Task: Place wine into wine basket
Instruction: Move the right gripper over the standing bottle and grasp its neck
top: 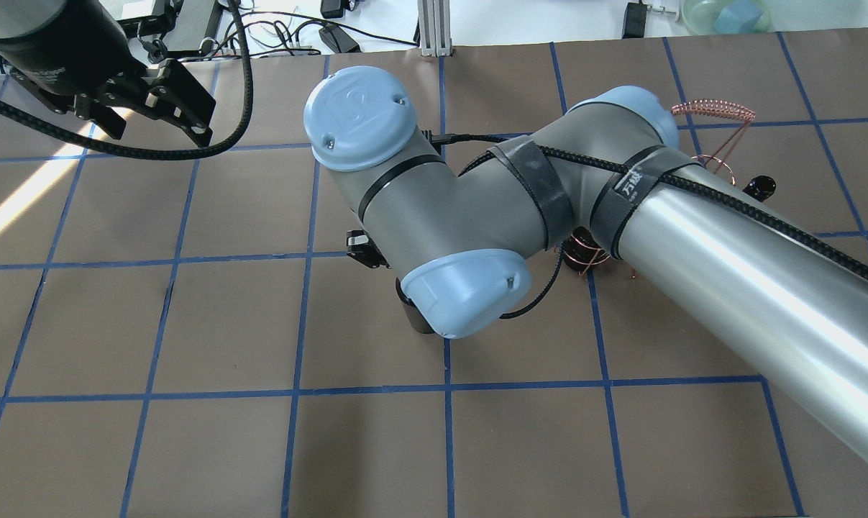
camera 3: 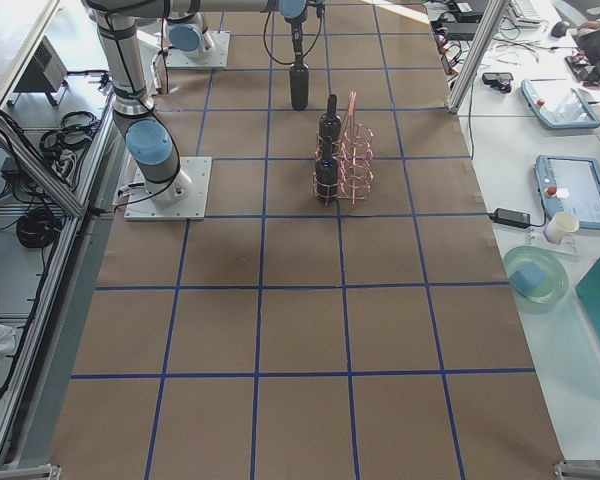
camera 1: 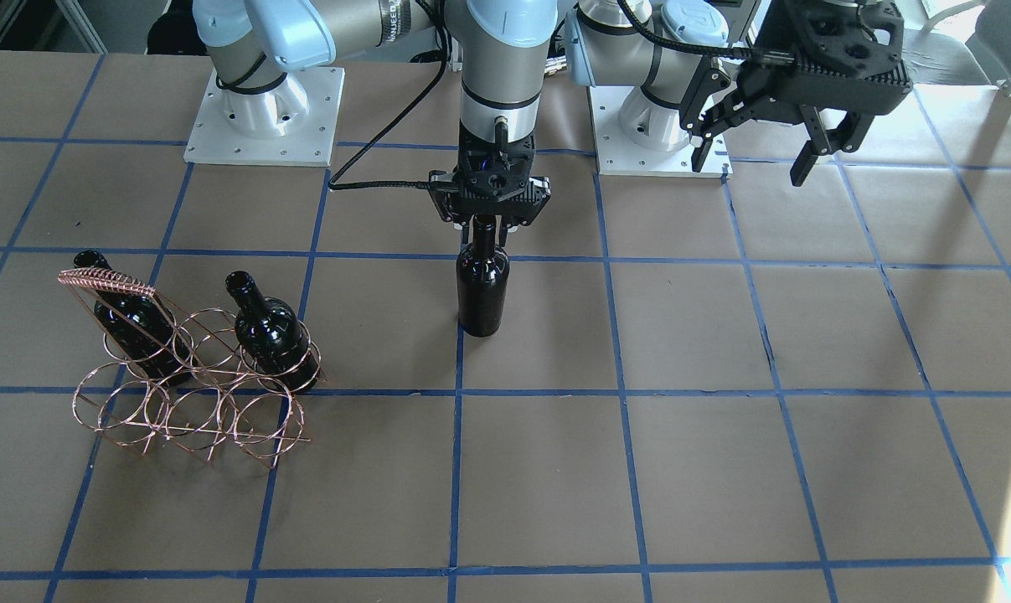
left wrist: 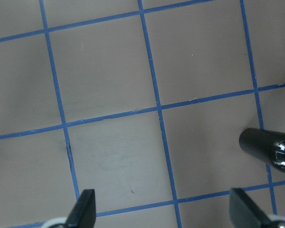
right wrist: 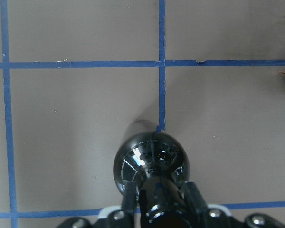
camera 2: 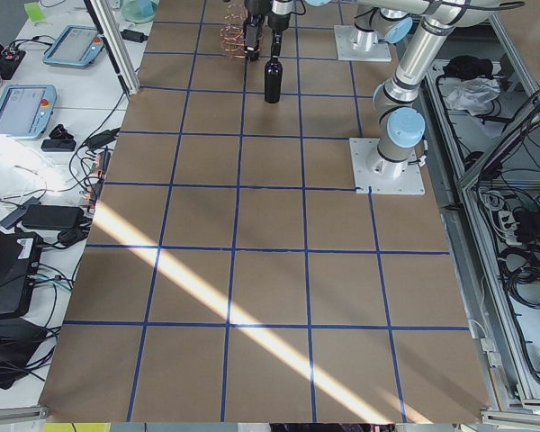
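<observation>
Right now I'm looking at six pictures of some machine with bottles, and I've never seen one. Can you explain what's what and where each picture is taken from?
It is a robot with two arms bolted to a brown table marked with blue tape. One picture faces the robot from across the table, one looks down from behind it, two come from the table's ends, and two from cameras on the wrists. The right arm is closing its jaws on the neck of an upright dark wine bottle. The left arm hangs aside, jaws open and empty. A copper wire basket stands on the table with two more bottles in it.
</observation>
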Action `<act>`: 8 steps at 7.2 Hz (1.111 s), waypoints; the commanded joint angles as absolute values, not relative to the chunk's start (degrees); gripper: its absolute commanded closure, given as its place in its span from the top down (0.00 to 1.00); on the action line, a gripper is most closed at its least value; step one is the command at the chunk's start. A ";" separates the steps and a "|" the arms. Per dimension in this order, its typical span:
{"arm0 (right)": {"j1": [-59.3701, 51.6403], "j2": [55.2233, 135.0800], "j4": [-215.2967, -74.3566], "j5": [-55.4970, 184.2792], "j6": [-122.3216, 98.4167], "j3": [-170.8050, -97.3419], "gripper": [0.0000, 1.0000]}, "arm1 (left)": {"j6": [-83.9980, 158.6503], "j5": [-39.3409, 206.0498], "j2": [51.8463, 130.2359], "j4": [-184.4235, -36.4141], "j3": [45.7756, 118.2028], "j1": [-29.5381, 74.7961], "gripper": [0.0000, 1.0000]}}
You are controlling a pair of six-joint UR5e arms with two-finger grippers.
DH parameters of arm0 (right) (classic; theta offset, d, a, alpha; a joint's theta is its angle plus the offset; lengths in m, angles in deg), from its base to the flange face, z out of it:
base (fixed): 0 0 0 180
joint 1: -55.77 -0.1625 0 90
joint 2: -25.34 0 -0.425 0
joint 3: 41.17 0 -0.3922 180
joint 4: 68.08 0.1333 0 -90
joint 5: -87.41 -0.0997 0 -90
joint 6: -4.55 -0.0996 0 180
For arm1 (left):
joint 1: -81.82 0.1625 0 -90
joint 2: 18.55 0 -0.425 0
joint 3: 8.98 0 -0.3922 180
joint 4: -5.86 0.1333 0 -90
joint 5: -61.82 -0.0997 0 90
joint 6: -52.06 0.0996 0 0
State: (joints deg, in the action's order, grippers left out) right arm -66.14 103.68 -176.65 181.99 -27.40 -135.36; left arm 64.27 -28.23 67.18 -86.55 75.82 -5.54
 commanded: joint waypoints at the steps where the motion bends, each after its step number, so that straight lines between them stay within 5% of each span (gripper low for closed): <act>1: -65.88 103.65 -177.06 182.07 -27.27 -135.30 0.22 | 64.27 -28.27 67.23 -86.51 75.83 -5.36 1.00; 3: -65.35 104.18 -176.98 181.72 -27.53 -135.12 0.10 | 64.27 -27.83 67.14 -86.43 75.83 -5.10 1.00; 8: -51.42 120.50 -158.92 182.25 -11.78 -134.33 0.05 | 54.97 -27.83 67.32 -84.84 76.10 -5.19 1.00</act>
State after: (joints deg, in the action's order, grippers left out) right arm -56.46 116.28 -165.15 182.40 -18.94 -134.40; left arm 57.92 -27.78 67.27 -85.20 76.09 -5.15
